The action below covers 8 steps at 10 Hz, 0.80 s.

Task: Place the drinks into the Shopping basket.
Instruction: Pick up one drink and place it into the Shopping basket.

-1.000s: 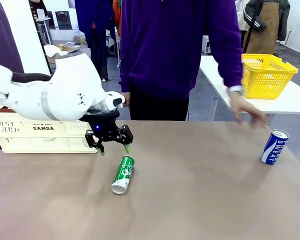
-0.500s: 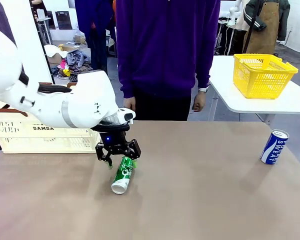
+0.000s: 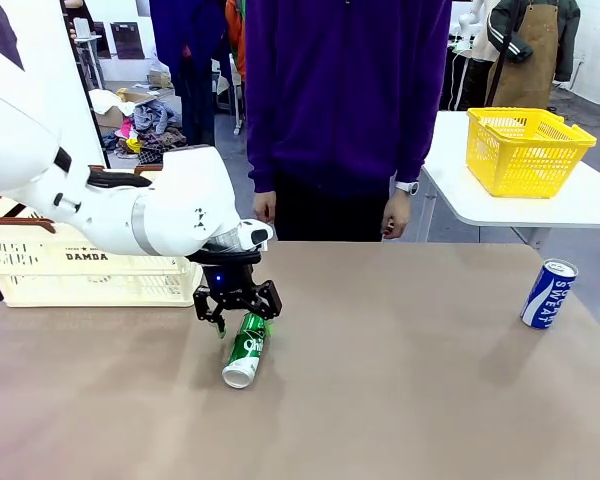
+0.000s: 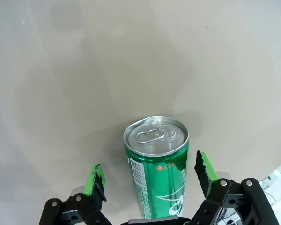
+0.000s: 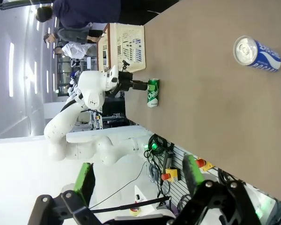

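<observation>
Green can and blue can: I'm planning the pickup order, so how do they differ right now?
The green can lies on its side; the blue can stands upright. The green can sits between the left gripper's open jaws, ungripped; the blue can stands alone near the table's right edge. Both are slim, silver-topped and on the table.

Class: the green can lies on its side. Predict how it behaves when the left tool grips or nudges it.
Lying on its curved side, the green can will probably roll if nudged. Its glossy wall may slip, though the left tool's green pads straddle it. The sealed-looking top suggests it is full, so fairly heavy.
</observation>
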{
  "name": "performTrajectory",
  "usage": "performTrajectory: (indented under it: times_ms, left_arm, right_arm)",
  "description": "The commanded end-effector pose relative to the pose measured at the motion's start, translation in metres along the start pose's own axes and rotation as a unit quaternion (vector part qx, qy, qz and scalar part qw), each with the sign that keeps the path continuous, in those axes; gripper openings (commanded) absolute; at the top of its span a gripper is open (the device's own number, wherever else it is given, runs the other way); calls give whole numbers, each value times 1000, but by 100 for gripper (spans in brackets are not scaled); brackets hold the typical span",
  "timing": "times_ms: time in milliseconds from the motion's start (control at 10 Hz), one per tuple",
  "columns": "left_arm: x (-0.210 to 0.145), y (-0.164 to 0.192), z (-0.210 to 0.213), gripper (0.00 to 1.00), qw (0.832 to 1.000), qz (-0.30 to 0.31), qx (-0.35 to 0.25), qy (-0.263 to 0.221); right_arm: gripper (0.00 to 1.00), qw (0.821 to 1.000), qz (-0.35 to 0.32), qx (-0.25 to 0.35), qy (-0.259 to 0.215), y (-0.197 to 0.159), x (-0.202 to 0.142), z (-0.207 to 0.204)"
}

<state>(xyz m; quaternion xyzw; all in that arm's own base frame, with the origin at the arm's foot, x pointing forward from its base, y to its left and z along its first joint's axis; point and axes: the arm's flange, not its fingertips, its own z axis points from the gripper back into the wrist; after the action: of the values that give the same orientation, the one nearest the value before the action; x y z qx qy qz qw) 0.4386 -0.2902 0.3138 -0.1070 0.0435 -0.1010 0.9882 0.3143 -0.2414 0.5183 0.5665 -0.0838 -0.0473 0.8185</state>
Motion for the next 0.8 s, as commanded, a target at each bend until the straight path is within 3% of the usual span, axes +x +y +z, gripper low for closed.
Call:
performTrajectory:
  times_ms: [0, 200, 700]
  left_arm:
    - [1, -2, -3, 100, 1000, 0, 18, 15]
    - [-1, -3, -4, 0, 999, -4, 27, 28]
    - [-4, -4, -4, 0, 999, -2, 27, 32]
  right_arm:
    - [100, 1000, 5, 3, 2, 3, -2, -2]
    - [100, 1000, 5, 3, 2, 3, -2, -2]
    - [100, 1000, 5, 3, 2, 3, -2, -2]
